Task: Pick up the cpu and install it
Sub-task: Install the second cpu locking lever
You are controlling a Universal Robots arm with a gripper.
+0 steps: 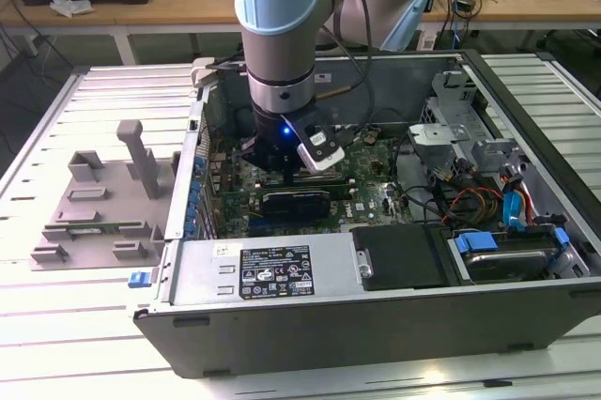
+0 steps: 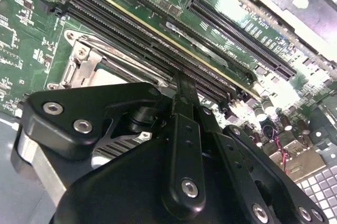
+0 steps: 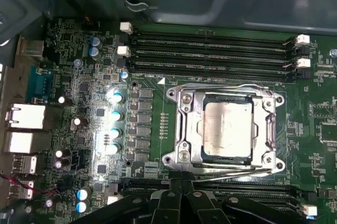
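Pincer [image 3: 181, 195] low inside the open computer case [image 1: 376, 325], just over the motherboard [image 3: 84, 40]; in both wrist views its black linkage fronts the frame, fingertips drawn in close together; fully closed; nothing visibly held between them.

Cpu [image 3: 227, 129], silver-grey top, sits flat inside the socket frame [image 3: 184, 124], just beyond the fingertips in the first wrist view; apart from the pincer, not touching; in the second wrist view a corner of the socket frame [image 2: 79, 66] shows beside the pincer [image 2: 181, 95].

Step, as a judgement: chip looks already seated, so pick and place appear done; work stands at the seating/securing stage. The load plate looks down over the chip's edges, lever wires lie along the frame's near side; locked or not, cannot tell. Any further move calls for fine alignment, light contact only; memory slots [image 3: 210, 45] crowd both sides of the socket, little clearance.

Surface [image 1: 56, 325]: white ribbed top carrying the case; a grey fixture tray [image 1: 94, 222] sits near the exterior view's left edge, beside the case.

Room: a wooden bench [image 1: 188, 6] behind, with cables and clutter.
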